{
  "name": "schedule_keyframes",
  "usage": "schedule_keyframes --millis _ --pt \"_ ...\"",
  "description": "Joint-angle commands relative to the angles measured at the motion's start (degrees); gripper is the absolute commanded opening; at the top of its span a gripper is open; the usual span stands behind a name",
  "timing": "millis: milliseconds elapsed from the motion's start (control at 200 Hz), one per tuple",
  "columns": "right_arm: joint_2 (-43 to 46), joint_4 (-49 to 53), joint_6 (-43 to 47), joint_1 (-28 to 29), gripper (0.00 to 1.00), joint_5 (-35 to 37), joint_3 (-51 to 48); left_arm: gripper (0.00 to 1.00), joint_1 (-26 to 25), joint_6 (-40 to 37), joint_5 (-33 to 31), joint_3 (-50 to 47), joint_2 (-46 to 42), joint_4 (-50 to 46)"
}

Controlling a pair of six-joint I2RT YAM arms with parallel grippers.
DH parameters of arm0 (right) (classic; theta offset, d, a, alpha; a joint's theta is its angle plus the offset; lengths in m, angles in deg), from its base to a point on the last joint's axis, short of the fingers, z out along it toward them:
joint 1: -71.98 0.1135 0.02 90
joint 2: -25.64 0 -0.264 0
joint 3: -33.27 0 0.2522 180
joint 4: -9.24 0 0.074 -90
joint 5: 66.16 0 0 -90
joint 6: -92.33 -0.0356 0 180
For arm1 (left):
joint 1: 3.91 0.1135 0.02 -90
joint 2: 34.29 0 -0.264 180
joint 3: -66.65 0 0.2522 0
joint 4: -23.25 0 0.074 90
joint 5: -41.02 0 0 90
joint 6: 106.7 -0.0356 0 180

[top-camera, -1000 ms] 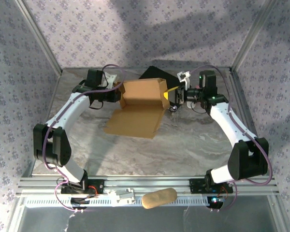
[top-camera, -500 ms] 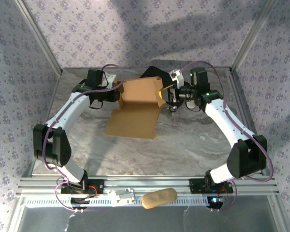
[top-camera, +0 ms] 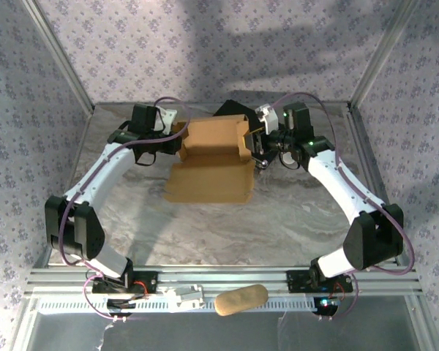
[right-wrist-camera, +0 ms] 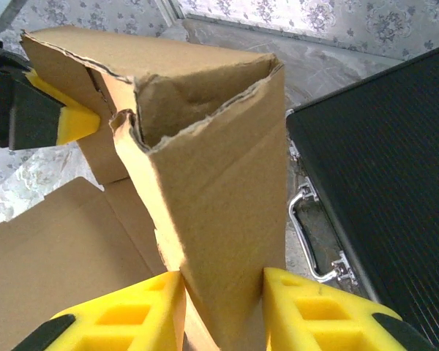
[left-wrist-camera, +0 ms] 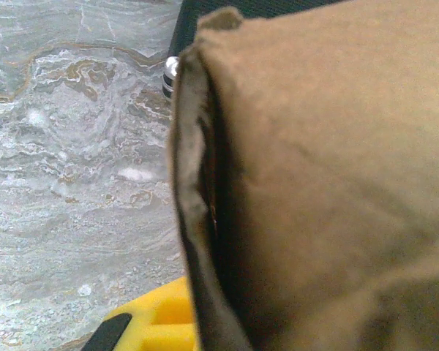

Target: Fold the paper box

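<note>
1. Position: the paper box (top-camera: 212,139) sat on the far middle of the tabletop (top-camera: 293,219), just in front of the black case (top-camera: 230,110). It was directly between the two arms.
2. Long axis: the raised body of the box ran left to right across the tabletop, one short end toward each arm. Neither arm was nearer; each was at its own end.
3. Facing: a wide front panel (top-camera: 208,183) lay flat on the tabletop, spreading from the body's near edge toward the arm bases. The unfolded side therefore pointed at the robot.
4. Right end effector (top-camera: 254,146): it was clenched on the box's upright right-hand wall. In the right wrist view, its yellow fingers (right-wrist-camera: 124,318) pressed the cardboard from both sides.
5. Left end effector (top-camera: 177,135): it was up against the left end of the box. One yellow pad (left-wrist-camera: 157,322) showed beside the wall's edge and the other was hidden by cardboard, so I could not tell whether it was clamped.
6. Judgement: the coming move probably turned on the flat panel's hinge line, which ran parallel to the long axis. Lifting the panel up and away from the bases would have needed one end freed while the other steadied the body.
</note>
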Motion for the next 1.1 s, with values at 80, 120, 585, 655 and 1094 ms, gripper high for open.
schedule_keyframes --millis 80,120,585,655,1094 --pt "-1.03 -0.66 1.26 2.71 0.33 2.12 1.81 0.00 -1.84 -0.24 3.15 -0.08 -2.15 1.52" --pt "-0.97 -0.68 1.36 3.15 0.34 3.08 1.80 0.00 -1.94 0.06 3.07 -0.11 -2.18 1.63" --pt "-0.68 -6.28 2.13 11.18 0.37 26.94 -1.76 0.00 -3.96 1.77 0.02 -1.31 -3.11 1.46" --pt "-1.33 -6.93 2.50 13.07 0.35 32.57 -1.59 0.00 -4.19 1.95 -0.48 -1.26 -3.25 1.38" --pt "-5.55 -9.12 -0.07 19.88 0.00 56.65 -0.91 0.00 -4.96 2.97 -2.12 -1.03 -3.80 0.69"
